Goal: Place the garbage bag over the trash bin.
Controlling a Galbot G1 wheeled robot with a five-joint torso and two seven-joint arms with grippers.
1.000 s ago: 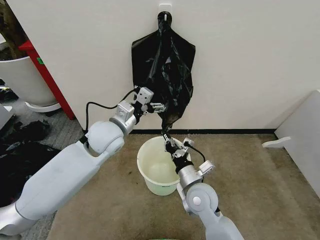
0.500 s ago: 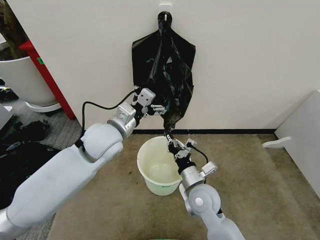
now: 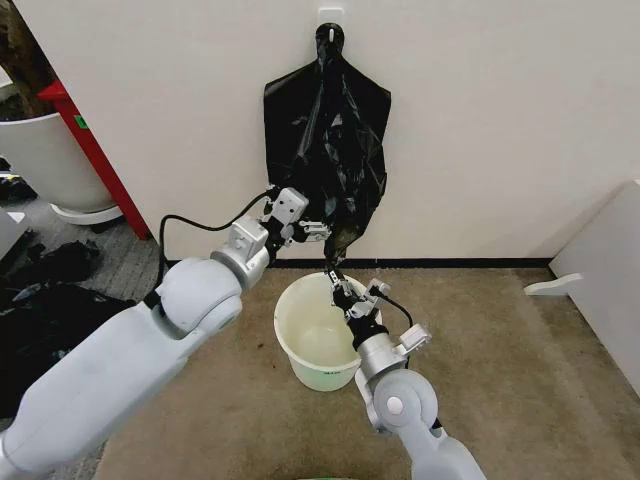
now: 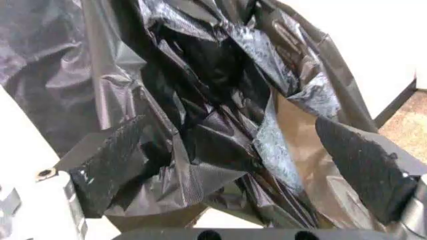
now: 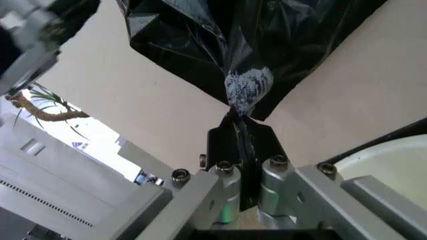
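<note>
The glossy black garbage bag [image 3: 325, 140] hangs from a wall hook, its lower tip reaching down above the trash bin [image 3: 300, 345], a cream-white bucket on the carpet by the wall. My right gripper [image 3: 338, 285] is just over the bin's far rim, shut on the bag's bottom tip. In the right wrist view the gripper [image 5: 240, 150] pinches that tip, with the bin's rim [image 5: 393, 160] alongside. My left gripper [image 3: 318, 232] is open at the bag's lower left side. In the left wrist view its fingers [image 4: 107, 165] stand wide apart, with wrinkled bag folds [image 4: 220, 100] between them.
A large white tub [image 3: 40, 150] and a red post [image 3: 95, 155] stand at the left by the wall. Dull black heaps [image 3: 40, 300] lie on the floor at the left. A white panel [image 3: 600, 270] leans at the right. Open carpet lies right of the bin.
My left gripper has shifted slightly at about the same height, still by the bag's lower folds. The right gripper keeps its hold on the tip in nearly the same place.
</note>
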